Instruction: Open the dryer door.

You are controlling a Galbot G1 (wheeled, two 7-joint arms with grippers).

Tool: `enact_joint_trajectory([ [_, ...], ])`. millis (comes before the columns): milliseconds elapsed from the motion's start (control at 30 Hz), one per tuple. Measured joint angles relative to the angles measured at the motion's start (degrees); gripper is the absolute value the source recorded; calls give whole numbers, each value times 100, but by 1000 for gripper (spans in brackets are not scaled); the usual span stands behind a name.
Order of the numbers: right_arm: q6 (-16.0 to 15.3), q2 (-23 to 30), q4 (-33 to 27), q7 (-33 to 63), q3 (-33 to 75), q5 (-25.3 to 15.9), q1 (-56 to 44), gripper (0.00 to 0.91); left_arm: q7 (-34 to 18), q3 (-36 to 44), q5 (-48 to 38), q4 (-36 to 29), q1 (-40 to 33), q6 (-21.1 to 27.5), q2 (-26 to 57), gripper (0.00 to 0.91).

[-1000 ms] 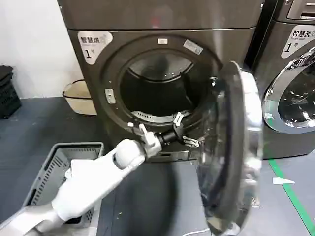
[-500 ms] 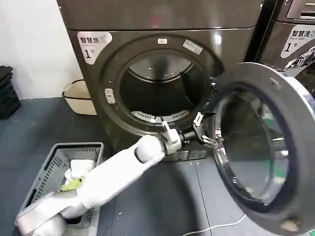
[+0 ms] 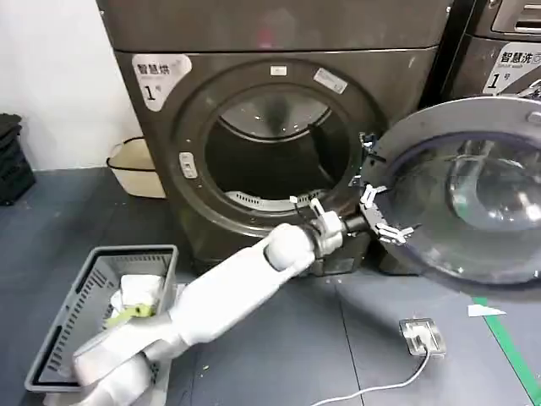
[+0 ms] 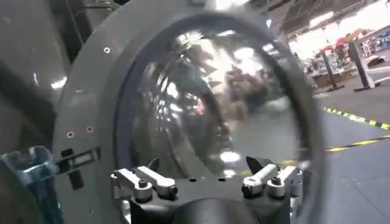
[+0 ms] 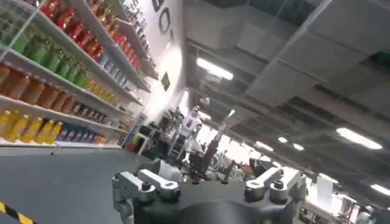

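Note:
The dryer (image 3: 279,34) is a dark grey-brown machine with a white "1" label at its upper left. Its drum mouth (image 3: 270,156) is uncovered. The dryer door (image 3: 473,203) hangs swung wide to the right, its grey inner face and domed glass towards me. My left gripper (image 3: 380,211) is open at the door's hinge-side inner rim, with nothing between its fingers. The left wrist view shows the left gripper (image 4: 207,173) close before the dryer door's glass dome (image 4: 213,103). My right gripper (image 5: 207,176) is open and points off into the room.
A grey laundry basket (image 3: 59,338) with clothes stands on the floor at the left. A beige tub (image 3: 135,165) sits beside the dryer. The neighbouring machine (image 3: 499,68) is behind the open door. A small metal box with a white cable (image 3: 421,336) lies near green floor tape (image 3: 507,347).
The door has swung from nearly edge-on to wide open on the right. My left gripper has travelled right with it, and the arm has stretched out.

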Motion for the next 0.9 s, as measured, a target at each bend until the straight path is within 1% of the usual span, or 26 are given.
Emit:
enact_joint_trajectory([
  [233,2,17,29,-7,-26,1,19,907,8,-8,-9,80,-32,-2,-85,907],
  [767,3,26,35,-24,-46,7,37,907,27,-11,-17,47,-31,-9,-41,907],
  [900,-10,17,38,-29,-45,24,45,907,33,-44,-32,-101,53,120,62,907],
])
